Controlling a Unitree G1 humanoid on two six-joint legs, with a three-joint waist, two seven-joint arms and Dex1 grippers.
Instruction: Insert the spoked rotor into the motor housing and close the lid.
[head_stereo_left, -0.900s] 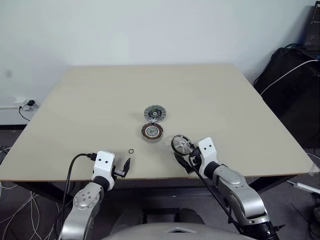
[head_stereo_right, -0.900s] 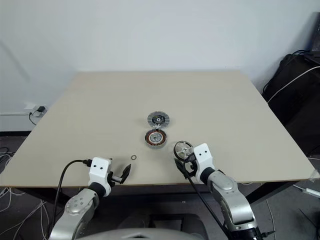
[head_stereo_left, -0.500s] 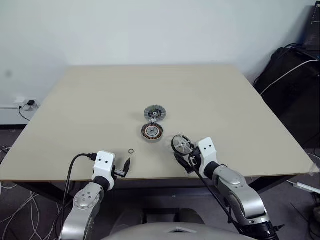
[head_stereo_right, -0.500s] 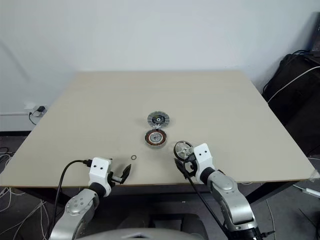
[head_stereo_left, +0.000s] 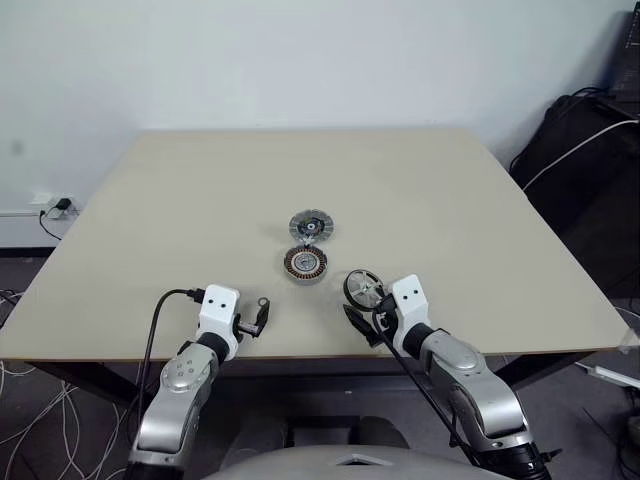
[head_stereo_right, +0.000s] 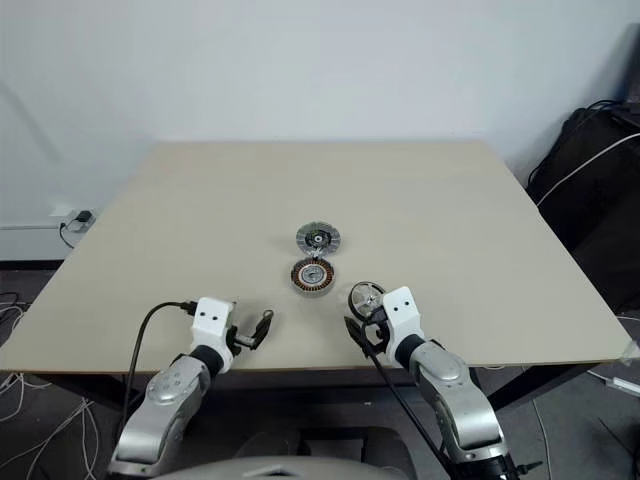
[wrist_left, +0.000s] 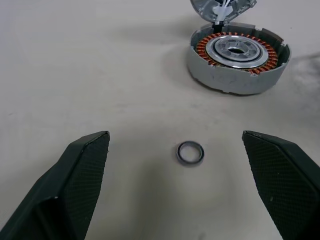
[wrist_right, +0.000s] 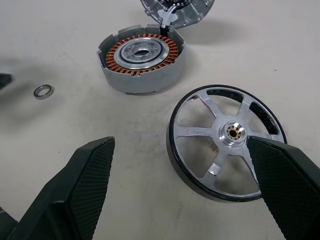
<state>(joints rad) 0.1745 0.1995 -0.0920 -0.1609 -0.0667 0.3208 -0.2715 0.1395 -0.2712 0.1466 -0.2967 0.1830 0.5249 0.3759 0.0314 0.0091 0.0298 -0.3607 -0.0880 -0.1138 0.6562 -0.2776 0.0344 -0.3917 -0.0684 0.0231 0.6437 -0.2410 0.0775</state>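
On the table (head_stereo_left: 180, 200) the spoked rotor (wrist_right: 227, 141) lies flat just before the right gripper (wrist_right: 187, 192), whose fingers are spread wide and hold nothing. The left gripper (wrist_left: 187, 187) is also spread, with a small ring (wrist_left: 190, 153) between its tips. The motor housing (wrist_left: 238, 62) sits beyond, the lid (head_stereo_left: 310, 226) touching its far side.

Table (head_stereo_left: 180, 200): rotor (wrist_right: 227, 141), housing (head_stereo_left: 304, 264), lid (head_stereo_left: 310, 226), ring (wrist_left: 190, 153)

Shiny metal spoked rotor (wrist_right: 227, 141) on a matt, possibly wooden table (head_stereo_left: 180, 200).
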